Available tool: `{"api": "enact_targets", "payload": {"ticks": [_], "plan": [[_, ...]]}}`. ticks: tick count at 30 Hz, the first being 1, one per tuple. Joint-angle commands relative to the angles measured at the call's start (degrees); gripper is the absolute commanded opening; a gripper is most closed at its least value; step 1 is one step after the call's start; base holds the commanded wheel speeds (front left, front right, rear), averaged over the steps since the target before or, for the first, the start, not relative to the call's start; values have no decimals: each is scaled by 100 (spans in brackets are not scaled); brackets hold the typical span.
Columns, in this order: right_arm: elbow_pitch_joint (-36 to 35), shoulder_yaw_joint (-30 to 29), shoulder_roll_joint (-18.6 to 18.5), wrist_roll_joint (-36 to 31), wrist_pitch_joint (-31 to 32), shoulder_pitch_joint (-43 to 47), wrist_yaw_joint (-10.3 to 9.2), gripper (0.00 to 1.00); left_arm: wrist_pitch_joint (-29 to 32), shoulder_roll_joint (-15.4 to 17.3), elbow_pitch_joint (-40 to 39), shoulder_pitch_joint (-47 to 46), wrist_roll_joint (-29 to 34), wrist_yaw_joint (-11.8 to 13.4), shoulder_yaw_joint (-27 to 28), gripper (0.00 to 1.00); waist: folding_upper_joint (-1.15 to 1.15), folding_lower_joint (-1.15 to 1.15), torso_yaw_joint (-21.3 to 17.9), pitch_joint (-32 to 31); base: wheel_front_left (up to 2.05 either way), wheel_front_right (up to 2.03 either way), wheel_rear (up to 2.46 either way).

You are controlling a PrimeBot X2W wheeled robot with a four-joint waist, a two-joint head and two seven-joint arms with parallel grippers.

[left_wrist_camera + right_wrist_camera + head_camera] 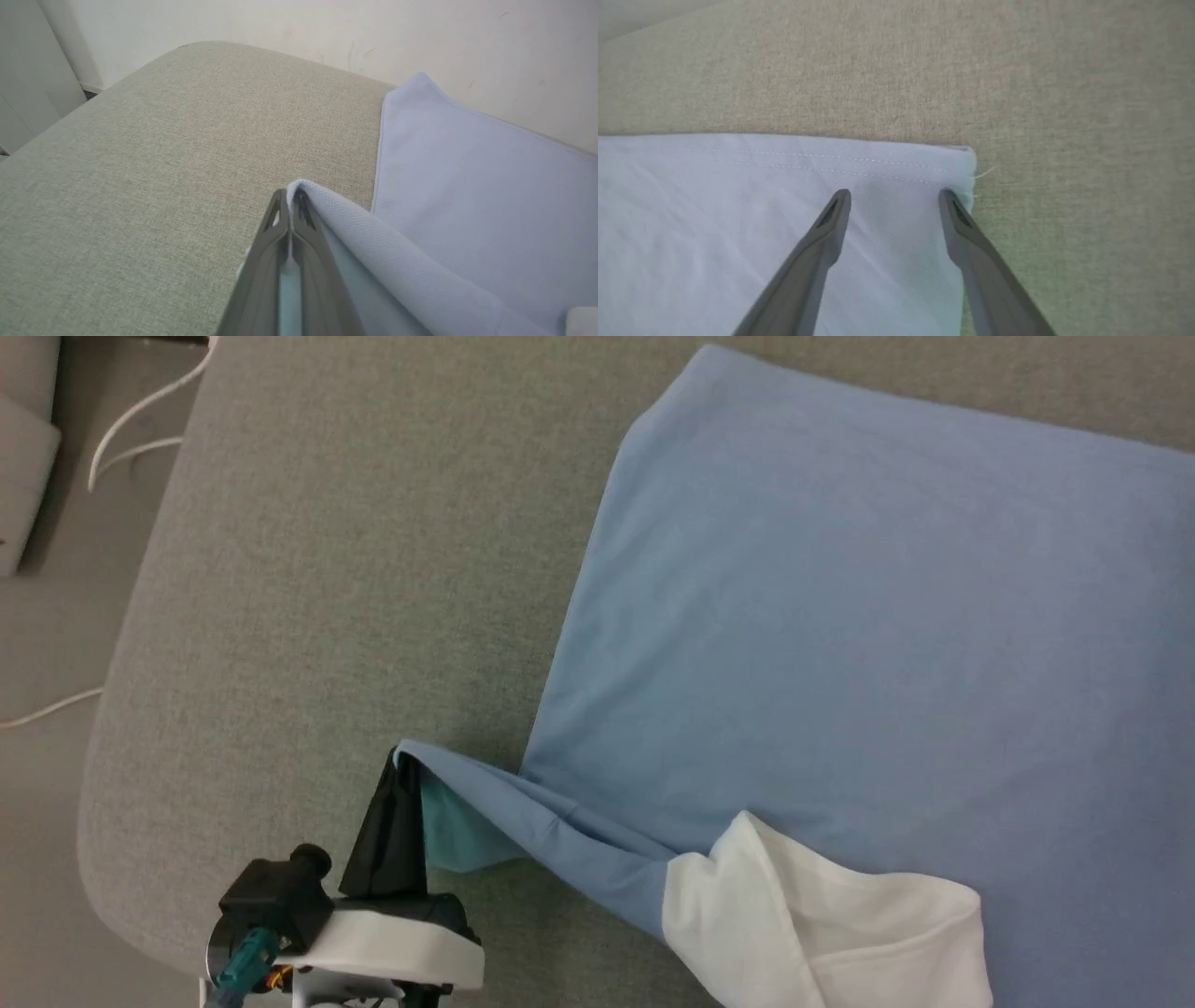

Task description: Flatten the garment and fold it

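The garment (pixel 840 616) lies on the grey tabletop (pixel 327 569). The left gripper (pixel 403 765) has its jaws pinching the sleeve edge. The right gripper (pixel 894 198) holds its jaws spread over a hem corner. It seems best to draw the sleeve outward slowly and low.

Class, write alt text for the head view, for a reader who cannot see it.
The shut left gripper pinches a raised fold of the light blue garment, which lies on a grey padded surface. Its white collar lies lower right.
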Motion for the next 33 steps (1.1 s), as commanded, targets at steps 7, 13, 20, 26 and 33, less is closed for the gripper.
{"api": "enact_targets", "payload": {"ticks": [7, 13, 20, 26, 33], "plan": [[604, -447, 144, -532, 974, -3, -5, 37, -31, -198, -40, -133, 237, -166, 192, 0, 0, -2, 234, 412, 0, 0, 0], [585, -729, 338, -856, 1305, 129, -5, 0, -32, -289, 49, -66, 342, -271, 332, 0, 0, -2, 182, 270, 0, 0, 0], [-147, -432, 308, -687, 910, 233, -5, 0, -32, -254, 271, 45, 360, -338, 410, 0, 0, -2, 12, -281, 0, 0, 0], [-1458, 391, -258, 27, 691, 910, -5, 0, 69, -69, 475, 278, 320, -279, 519, 0, 0, -2, -301, -958, 0, 0, 0], [-3127, 314, -925, 813, 838, 2879, -5, 0, 205, 155, 553, 642, 219, -150, 729, 0, 0, -2, -819, -1458, 0, 0, 0]]}}
